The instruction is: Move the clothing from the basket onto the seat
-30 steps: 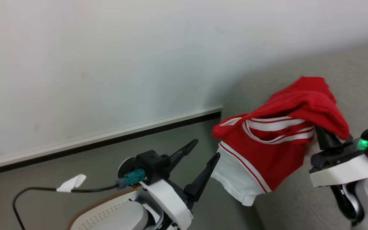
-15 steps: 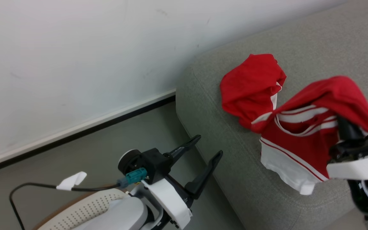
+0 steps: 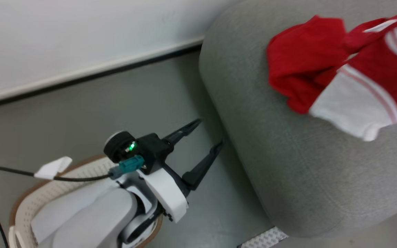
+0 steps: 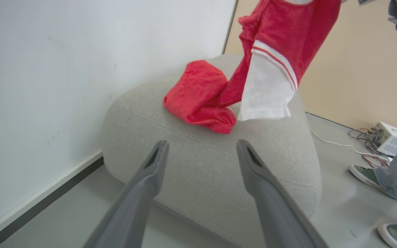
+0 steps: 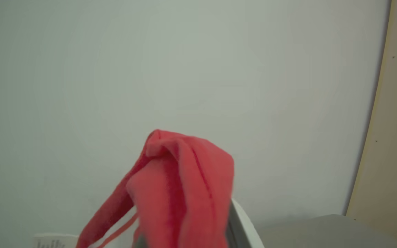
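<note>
A plain red piece of clothing [image 3: 302, 65] [image 4: 198, 96] lies crumpled on the grey seat [image 3: 288, 155] [image 4: 202, 179]. A second red garment with white stripes and a white panel [image 3: 374, 75] [image 4: 281, 41] hangs above the seat, its lower end touching the plain one. That garment drapes over my right gripper, red fabric [image 5: 181, 189] covering the fingers in the right wrist view; the gripper is shut on it. My left gripper [image 3: 209, 132] [image 4: 202, 144] is open with nothing in it, low beside the seat's corner. The basket [image 3: 29, 193] is at the lower left, partly behind my left arm.
A white wall with a dark baseboard [image 3: 81, 74] runs behind the seat. On the floor beyond it, a person's shoes [image 4: 367, 172] stand near a small white box with cables [image 4: 388, 137]. A black cable with a white tag [image 3: 52, 167] trails from my left wrist.
The head view has swung down and towards the seat. The striped garment now hangs over the seat beside the plain one, and the right gripper has passed beyond the picture's edge. The left gripper stays open.
</note>
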